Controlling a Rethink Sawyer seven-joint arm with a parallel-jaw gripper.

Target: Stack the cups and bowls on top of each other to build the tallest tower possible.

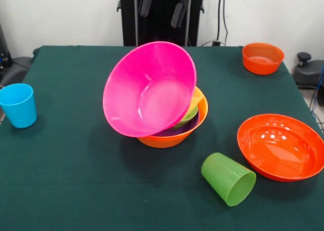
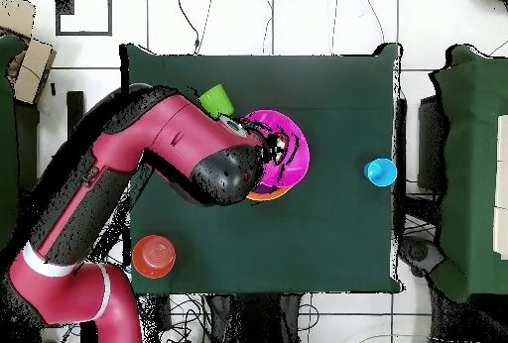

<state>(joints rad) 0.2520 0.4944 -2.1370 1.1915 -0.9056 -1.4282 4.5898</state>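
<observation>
The large pink bowl [image 1: 149,89] leans tilted on the tower, its opening towards the front camera. Under it sit the large orange bowl [image 1: 169,139], the purple bowl [image 1: 174,131], the small green bowl [image 1: 186,117] and a sliver of the yellow cup [image 1: 197,97]. My gripper [image 1: 162,5] hangs open and empty above the pink bowl, touching nothing. In the overhead view the arm covers the left part of the pink bowl [image 2: 293,156]. The blue cup [image 1: 18,105] stands upright at the left edge. The lime green cup [image 1: 229,179] lies on its side at front right. The darker green cup is out of view.
The wide red-orange bowl [image 1: 281,146] sits at the right edge. The small orange bowl [image 1: 262,58] sits at the far right corner, at the bottom left in the overhead view [image 2: 154,256]. The black pedestal [image 1: 162,23] stands behind the table.
</observation>
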